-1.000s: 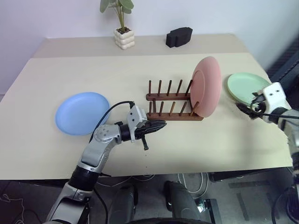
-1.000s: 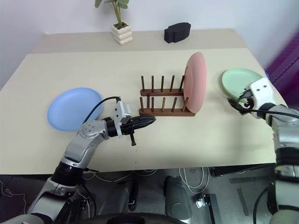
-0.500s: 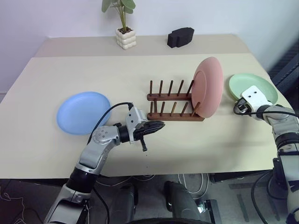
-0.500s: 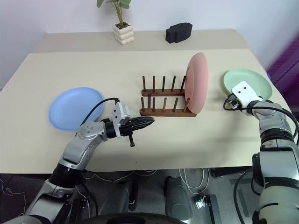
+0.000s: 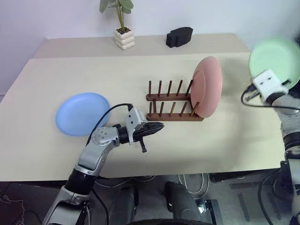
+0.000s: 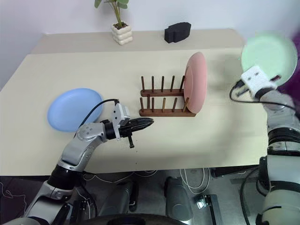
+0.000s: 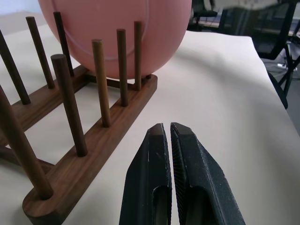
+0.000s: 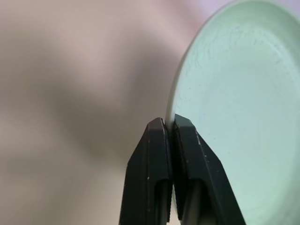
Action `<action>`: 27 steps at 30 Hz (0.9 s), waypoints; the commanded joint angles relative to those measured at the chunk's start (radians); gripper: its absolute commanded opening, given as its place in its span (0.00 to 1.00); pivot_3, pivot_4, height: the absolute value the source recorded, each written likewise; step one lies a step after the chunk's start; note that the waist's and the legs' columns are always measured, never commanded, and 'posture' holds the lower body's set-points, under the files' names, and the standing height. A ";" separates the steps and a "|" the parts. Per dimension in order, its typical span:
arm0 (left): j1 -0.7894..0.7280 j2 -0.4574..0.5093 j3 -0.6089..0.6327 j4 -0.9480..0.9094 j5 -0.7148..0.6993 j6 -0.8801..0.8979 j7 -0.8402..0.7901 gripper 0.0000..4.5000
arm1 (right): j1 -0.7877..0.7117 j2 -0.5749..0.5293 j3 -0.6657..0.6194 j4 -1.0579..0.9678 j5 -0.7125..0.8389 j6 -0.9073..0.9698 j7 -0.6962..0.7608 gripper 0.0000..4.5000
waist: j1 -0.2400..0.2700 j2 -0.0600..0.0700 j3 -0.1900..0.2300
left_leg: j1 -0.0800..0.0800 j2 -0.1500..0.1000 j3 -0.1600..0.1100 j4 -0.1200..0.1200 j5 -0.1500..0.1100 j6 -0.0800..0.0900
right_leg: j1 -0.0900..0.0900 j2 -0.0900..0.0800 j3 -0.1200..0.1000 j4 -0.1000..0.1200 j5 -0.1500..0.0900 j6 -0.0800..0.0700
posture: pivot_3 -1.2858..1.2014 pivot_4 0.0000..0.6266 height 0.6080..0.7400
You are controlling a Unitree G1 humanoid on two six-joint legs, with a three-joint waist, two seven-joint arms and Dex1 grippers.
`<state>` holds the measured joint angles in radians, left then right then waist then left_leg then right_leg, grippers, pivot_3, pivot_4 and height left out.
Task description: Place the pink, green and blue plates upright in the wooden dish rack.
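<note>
One green plate (image 5: pixel 275 57) tilted in clamped right fingers (image 8: pixel 169 129) — left fingers (image 7: pixel 169 140) together, rack (image 5: pixel 173 108) lengthwise left-right

Pale beige surface (image 5: pixel 93 70) taking up most of the head views, a seam running across it near the back edge. Plain whitish wall (image 5: pixel 56 18) standing right behind. Small potted plant (image 5: pixel 123 28) in a white bumpy pot sitting at the back, black block-shaped object (image 5: pixel 179 36) lying near it. Dark floor (image 5: pixel 154 197) showing below the front edge, white cables (image 5: pixel 192 180) trailing there. Black chairs (image 7: pixel 281 51) standing off past the surface in the left wrist view.
</note>
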<state>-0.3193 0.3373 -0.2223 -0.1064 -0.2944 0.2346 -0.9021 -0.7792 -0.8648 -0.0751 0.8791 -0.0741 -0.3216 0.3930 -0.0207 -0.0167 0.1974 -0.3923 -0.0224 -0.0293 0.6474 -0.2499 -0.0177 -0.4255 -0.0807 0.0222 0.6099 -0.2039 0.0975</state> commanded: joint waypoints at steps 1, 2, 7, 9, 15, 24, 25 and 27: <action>-0.008 -0.003 -0.001 -0.032 -0.012 -0.004 -0.003 0.04 | -0.027 -0.013 -0.132 -0.293 0.172 0.052 0.048 0.00 | 0.001 0.000 0.000 | 0.000 0.000 0.000 0.000 0.000 0.000 | 0.000 0.000 0.000 0.000 0.000 0.000 | 0.52 0.24 0.97; -0.009 -0.004 -0.001 -0.031 -0.012 -0.004 -0.004 0.04 | -0.026 -0.006 -0.151 -0.365 0.213 0.089 0.065 0.00 | 0.003 0.000 0.000 | 0.000 0.000 0.000 0.000 0.000 0.000 | 0.000 0.000 0.000 0.000 0.000 0.000 | 0.52 0.24 0.97; -0.014 -0.009 0.001 -0.028 -0.016 -0.003 -0.007 0.04 | -0.014 0.052 -0.191 -0.827 0.615 0.402 0.246 0.00 | 0.006 0.000 0.000 | 0.000 0.001 -0.001 0.000 0.000 0.000 | 0.000 0.000 0.000 0.000 0.000 0.000 | 0.52 0.24 0.97; -0.013 -0.009 0.009 -0.031 -0.021 0.001 -0.006 0.04 | 0.018 0.062 -0.195 -0.991 0.804 0.564 0.298 0.00 | 0.008 0.000 0.000 | 0.000 0.003 -0.002 0.000 0.000 0.000 | 0.000 0.000 0.000 0.001 0.000 0.000 | 0.52 0.24 0.97; 0.001 0.004 0.033 -0.048 -0.029 0.009 0.003 0.04 | 0.097 0.161 -0.207 -1.232 1.200 0.839 0.225 0.00 | 0.011 -0.001 0.000 | -0.001 0.003 -0.003 0.001 0.000 0.000 | 0.000 -0.001 -0.001 0.001 0.000 0.000 | 0.52 0.24 0.97; 0.024 0.031 0.065 -0.103 -0.091 0.076 -0.002 0.04 | 0.264 0.290 -0.200 -1.295 1.428 0.978 0.026 0.00 | 0.010 -0.001 0.000 | -0.001 0.003 -0.002 0.001 0.000 0.000 | 0.000 -0.001 -0.001 0.000 0.000 0.000 | 0.52 0.24 0.97; 0.026 0.036 0.067 -0.109 -0.096 0.082 -0.003 0.04 | 0.273 0.292 -0.200 -1.295 1.424 0.979 0.022 0.00 | 0.010 -0.001 0.000 | -0.001 0.003 -0.002 0.001 0.000 0.000 | 0.000 -0.001 -0.001 0.000 0.000 0.000 | 0.52 0.24 0.97; 0.027 0.042 0.069 -0.111 -0.097 0.083 0.002 0.04 | 0.283 0.298 -0.204 -1.292 1.424 0.983 0.011 0.00 | 0.009 -0.001 0.000 | -0.001 0.003 -0.002 0.001 0.000 0.000 | -0.001 -0.001 -0.001 0.000 0.000 0.000 | 0.52 0.24 0.97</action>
<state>-0.2889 0.3767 -0.1700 -0.1768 -0.3719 0.3188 -0.8987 -0.4847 -0.5728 -0.2460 -0.3891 1.3299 0.6710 0.4117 -0.0112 -0.0173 0.1972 -0.3936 -0.0191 -0.0314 0.6481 -0.2501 -0.0173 -0.4263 -0.0818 0.0211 0.6103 -0.2042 0.0973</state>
